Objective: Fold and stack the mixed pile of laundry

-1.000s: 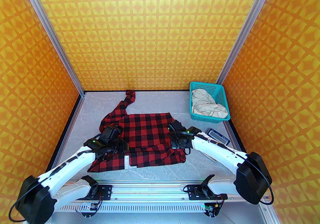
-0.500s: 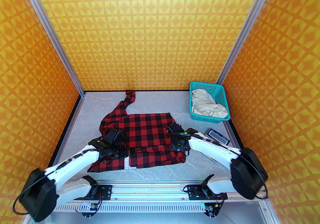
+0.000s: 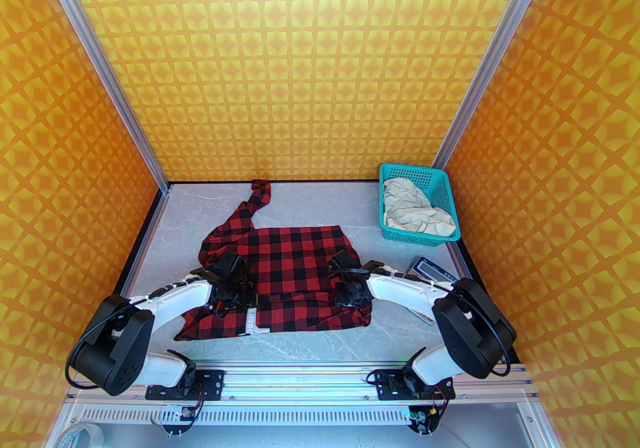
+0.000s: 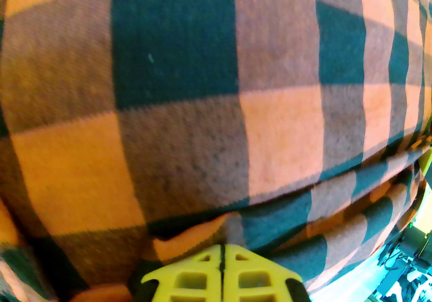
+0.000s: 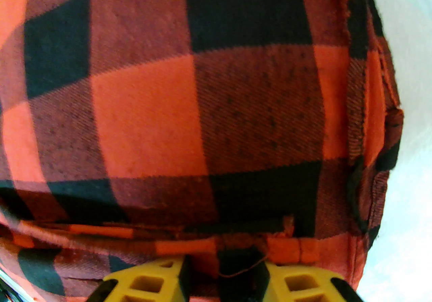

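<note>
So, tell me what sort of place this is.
Probably a robot test booth: two white robot arms bolted to an aluminium rail, orange patterned panel walls, a grey marbled tabletop.

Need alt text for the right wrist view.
Close-up of a red-and-black check shirt, its hemmed edge meeting the pale table on the right. At the bottom, the right gripper, yellow fingers apart, straddles the shirt's folded edge.
</note>
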Available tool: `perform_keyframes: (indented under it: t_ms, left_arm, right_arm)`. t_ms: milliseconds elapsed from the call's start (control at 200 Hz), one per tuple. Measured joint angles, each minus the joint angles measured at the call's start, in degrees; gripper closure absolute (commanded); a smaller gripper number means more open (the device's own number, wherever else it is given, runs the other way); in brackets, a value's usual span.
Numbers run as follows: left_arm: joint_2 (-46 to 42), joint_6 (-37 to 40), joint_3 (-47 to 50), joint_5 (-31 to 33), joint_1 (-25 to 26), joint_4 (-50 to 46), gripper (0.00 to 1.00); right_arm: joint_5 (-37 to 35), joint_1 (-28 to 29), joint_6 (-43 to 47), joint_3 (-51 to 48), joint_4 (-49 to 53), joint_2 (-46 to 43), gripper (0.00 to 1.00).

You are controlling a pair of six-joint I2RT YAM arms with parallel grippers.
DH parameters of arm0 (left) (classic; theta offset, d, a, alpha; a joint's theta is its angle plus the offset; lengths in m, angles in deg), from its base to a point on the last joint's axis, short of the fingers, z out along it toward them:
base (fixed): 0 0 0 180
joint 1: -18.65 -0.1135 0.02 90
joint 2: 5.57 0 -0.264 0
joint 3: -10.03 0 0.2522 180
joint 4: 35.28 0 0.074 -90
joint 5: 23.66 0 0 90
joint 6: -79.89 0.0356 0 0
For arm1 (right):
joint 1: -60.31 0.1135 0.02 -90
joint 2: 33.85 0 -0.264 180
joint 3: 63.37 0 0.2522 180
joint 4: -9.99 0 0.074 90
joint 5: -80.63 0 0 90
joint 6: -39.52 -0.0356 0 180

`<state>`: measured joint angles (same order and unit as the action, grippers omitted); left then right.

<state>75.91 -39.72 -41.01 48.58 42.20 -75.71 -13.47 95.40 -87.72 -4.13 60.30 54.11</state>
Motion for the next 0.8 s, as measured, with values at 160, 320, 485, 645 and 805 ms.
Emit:
perform_keyframes:
  t_ms: [160, 320, 485, 645, 805]
  left_arm:
    - [-4.72, 1.49, -2.32, 0.55, -1.84, -4.81, 0.67]
    - [-5.16, 4.24, -12.15, 0.7, -5.4, -7.5, 0.72]
    - [7.15, 6.95, -21.46, 0.26, -12.04, -5.2, 0.79]
    - [22.16, 7.89, -32.46, -0.55, -17.57, -2.89, 0.81]
    - [34.07, 8.09, -43.76, -1.6, -20.92, -0.35, 0.83]
  right_arm:
    - [-0.72, -0.33, 0.94, 3.67, 4.31, 0.02, 0.54]
    - [-1.55, -1.01, 3.67, 14.49, 8.02, 0.44, 0.52]
    - [-0.87, -3.52, 7.67, 29.7, 6.36, 11.56, 0.57]
    - [0.5, -7.74, 11.21, 40.83, 5.16, 26.4, 0.6]
    - [1.22, -12.28, 13.68, 49.27, 5.27, 36.5, 0.62]
